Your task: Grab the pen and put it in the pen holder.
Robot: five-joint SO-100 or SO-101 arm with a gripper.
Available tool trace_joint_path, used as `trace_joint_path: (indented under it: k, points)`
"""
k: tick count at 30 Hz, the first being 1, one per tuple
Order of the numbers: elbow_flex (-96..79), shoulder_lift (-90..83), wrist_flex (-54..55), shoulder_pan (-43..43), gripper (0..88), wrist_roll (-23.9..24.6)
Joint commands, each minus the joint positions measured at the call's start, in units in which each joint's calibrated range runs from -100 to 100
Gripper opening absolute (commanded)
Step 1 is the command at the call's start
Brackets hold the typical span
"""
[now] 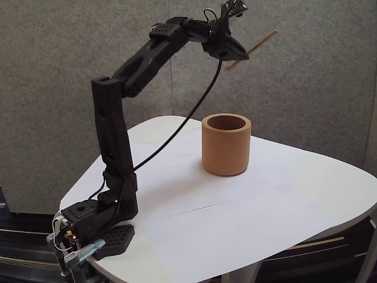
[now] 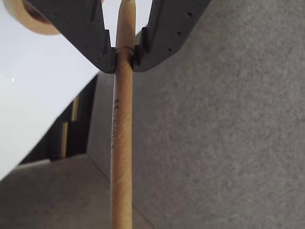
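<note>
- Gripper up high in the fixed view, well above the table, clamped tight on the pen.
- Pen gripped near one end, slanting up to the right from the jaws against the grey wall, a short stub poking out lower left of the grip.
- From the wrist view, gripper entering from the top edge, both dark fingers pressed against the pen on either side, no gap showing.
- Pen running straight down the middle of the wrist view to the bottom edge, light wood-coloured, faint dark lettering along its side.
- Pen holder standing upright on the white table, below the gripper and a little to its left in the fixed view, well apart from the pen, dark brown inside showing.
- Sliver of the pen holder peeking at the top left corner of the wrist view, behind the left finger, resting on the white table.
- Black arm rising from its base at the near left corner of the table, elbow bent, upper link reaching right.
- Black cable looping down from the gripper toward the base.
- Thin faint line on the tabletop in front of the holder, too slight to identify.
</note>
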State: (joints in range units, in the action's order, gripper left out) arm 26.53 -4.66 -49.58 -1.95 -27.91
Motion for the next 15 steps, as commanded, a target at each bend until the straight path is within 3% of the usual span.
trace_joint_path:
  k: [1,8,15]
  points:
    - [1.6,-1.2,7.5,0.2,0.7,-3.6]
    - [-15.5,-8.2,19.0,1.7,0.7,-8.9]
    - [-39.9,-21.0,25.7,4.0,0.7,-9.4]
